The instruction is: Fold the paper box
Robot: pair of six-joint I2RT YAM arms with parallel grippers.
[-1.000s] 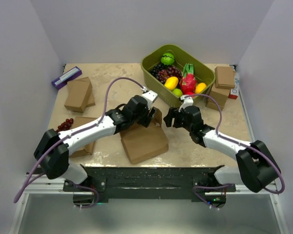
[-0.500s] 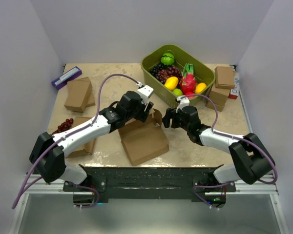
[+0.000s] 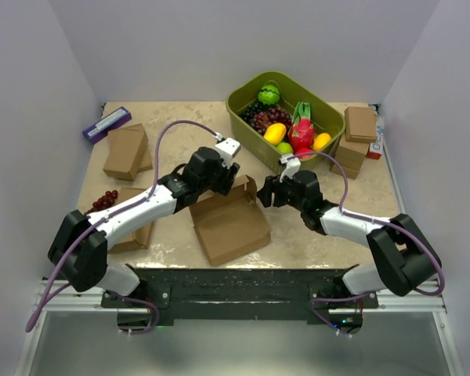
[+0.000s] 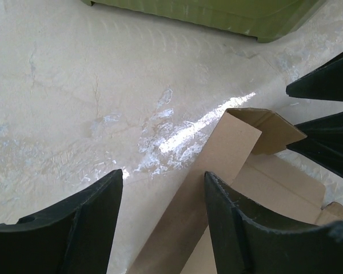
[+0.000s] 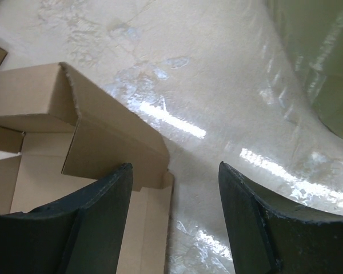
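Observation:
The paper box [image 3: 232, 225] lies in the middle of the table, a brown cardboard sheet with its far wall raised. My left gripper [image 3: 229, 180] is open near the middle of that wall. In the left wrist view the raised flap [image 4: 220, 157] stands between the open fingers [image 4: 163, 185], nearer the right finger. My right gripper [image 3: 268, 193] is open at the box's far right corner. In the right wrist view the folded corner flap [image 5: 103, 142] is by the left finger, with bare table in the gap [image 5: 174, 174].
An olive-green tub [image 3: 247, 106] of fruit stands at the back right, close behind both grippers. Small cardboard boxes sit at the left [image 3: 125, 153], under the left arm [image 3: 139, 233] and at the right [image 3: 360, 124]. Dark grapes [image 3: 103, 200] and a purple box [image 3: 106, 124] lie at the left.
The left gripper has moved back and left along the box's far wall. The right gripper has moved left to the box's far right corner. The far wall stands more upright.

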